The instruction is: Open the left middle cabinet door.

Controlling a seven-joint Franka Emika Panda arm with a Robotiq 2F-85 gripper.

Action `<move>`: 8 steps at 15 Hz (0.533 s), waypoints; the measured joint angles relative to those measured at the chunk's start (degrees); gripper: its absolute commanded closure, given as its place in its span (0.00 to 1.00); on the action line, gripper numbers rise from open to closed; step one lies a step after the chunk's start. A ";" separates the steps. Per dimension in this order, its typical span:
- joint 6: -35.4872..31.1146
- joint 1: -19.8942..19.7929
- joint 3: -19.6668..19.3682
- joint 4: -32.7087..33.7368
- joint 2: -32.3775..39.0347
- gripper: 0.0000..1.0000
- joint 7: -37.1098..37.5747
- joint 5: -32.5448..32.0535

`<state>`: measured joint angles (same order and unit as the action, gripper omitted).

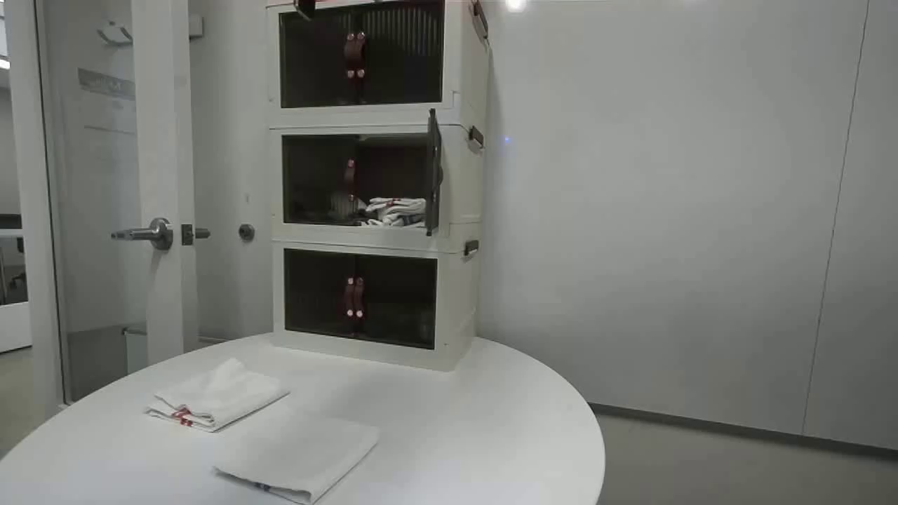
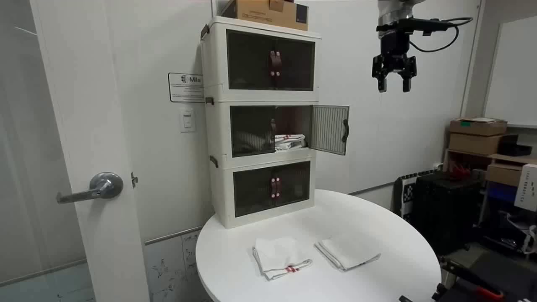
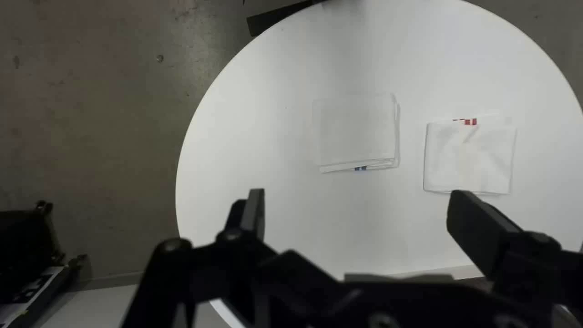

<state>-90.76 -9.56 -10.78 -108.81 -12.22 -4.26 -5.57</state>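
The left middle cabinet door (image 1: 316, 182) is a dark smoky panel with a dark red strap handle. It is shut in both exterior views (image 2: 251, 132). It belongs to the middle tier of the white three-tier cabinet (image 1: 463, 294). The right middle door (image 2: 330, 129) stands swung open, and folded white cloths (image 2: 290, 141) lie behind its opening. My gripper (image 2: 394, 86) points down, open and empty, apart from the cabinet. In the wrist view its two fingers (image 3: 355, 214) are wide apart above the table. The cabinet's doors are out of the wrist view.
A round white table (image 2: 377, 218) bears the cabinet. Two folded white cloths, one red-marked (image 2: 281, 256) and one blue-marked (image 3: 355, 132), lie on it. A cardboard box (image 2: 268, 14) sits on the cabinet. A glass door with a lever handle (image 2: 105, 186) stands beside it.
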 measured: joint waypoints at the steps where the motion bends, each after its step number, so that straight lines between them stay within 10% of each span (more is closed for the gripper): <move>1: 0.00 0.00 0.00 0.00 0.00 0.00 0.00 0.00; 8: -0.36 0.24 0.50 -0.57 0.59 0.00 1.84 1.36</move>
<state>-91.13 -9.33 -10.28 -109.38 -11.63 -2.42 -4.21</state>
